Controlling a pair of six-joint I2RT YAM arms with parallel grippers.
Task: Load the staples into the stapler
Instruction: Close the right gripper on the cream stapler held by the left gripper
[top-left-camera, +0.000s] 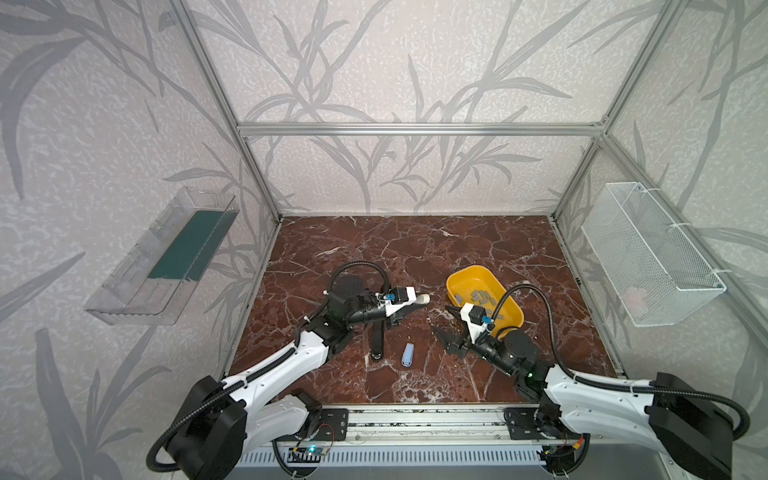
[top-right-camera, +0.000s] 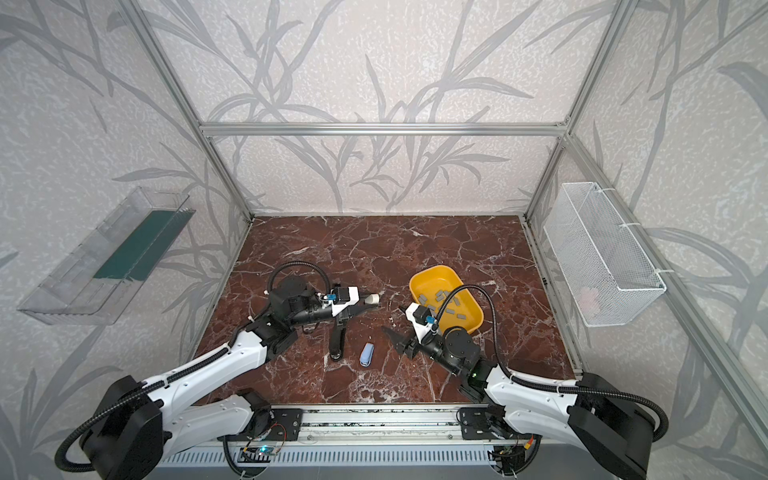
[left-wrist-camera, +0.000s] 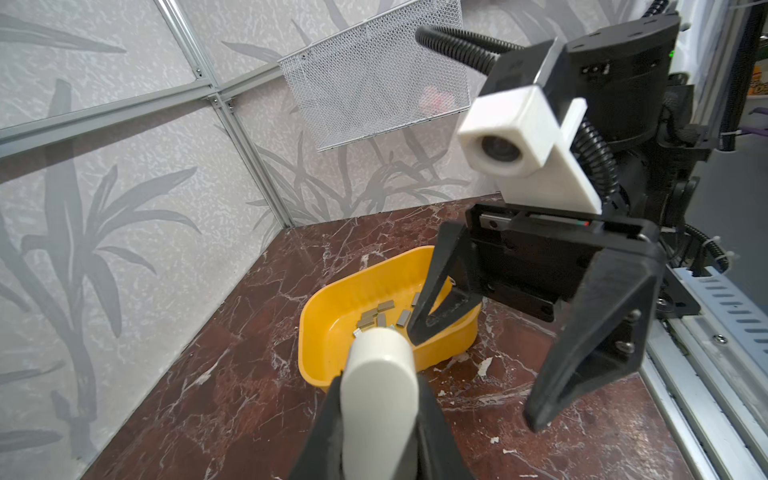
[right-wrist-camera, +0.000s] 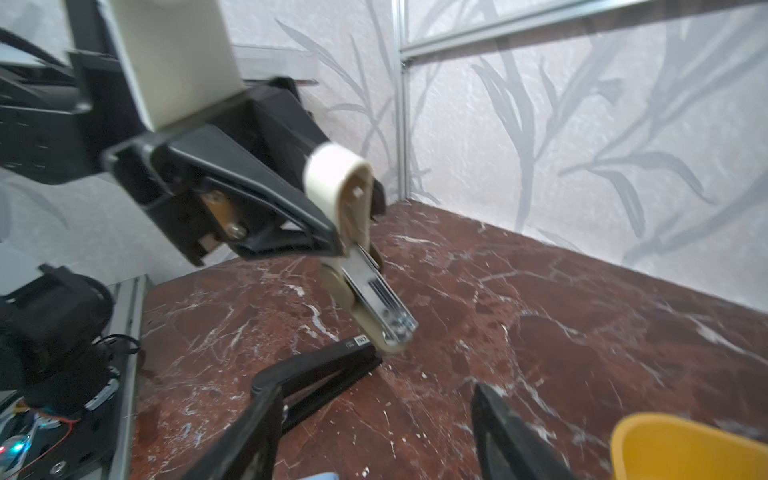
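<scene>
My left gripper (top-left-camera: 406, 307) (left-wrist-camera: 380, 388) is shut on the white top of a beige stapler (top-left-camera: 422, 299) (right-wrist-camera: 336, 174), held above the table. The stapler hangs open, and its metal magazine (right-wrist-camera: 378, 291) points down at the table. Whether a strip lies in its channel I cannot tell. The staples (top-left-camera: 482, 296) (left-wrist-camera: 376, 316) lie loose in a yellow tray (top-left-camera: 465, 272) (left-wrist-camera: 332, 299). My right gripper (top-left-camera: 446, 324) (right-wrist-camera: 372, 399) is open and empty. It is held in the air between the tray and the held stapler.
A black stapler (top-left-camera: 377, 338) (right-wrist-camera: 320, 370) lies partly open on the marble under my left gripper. A small blue stapler (top-left-camera: 408, 354) lies nearer the front. A white mesh basket (top-left-camera: 648, 253) hangs on the right wall, a clear shelf (top-left-camera: 166, 257) on the left wall.
</scene>
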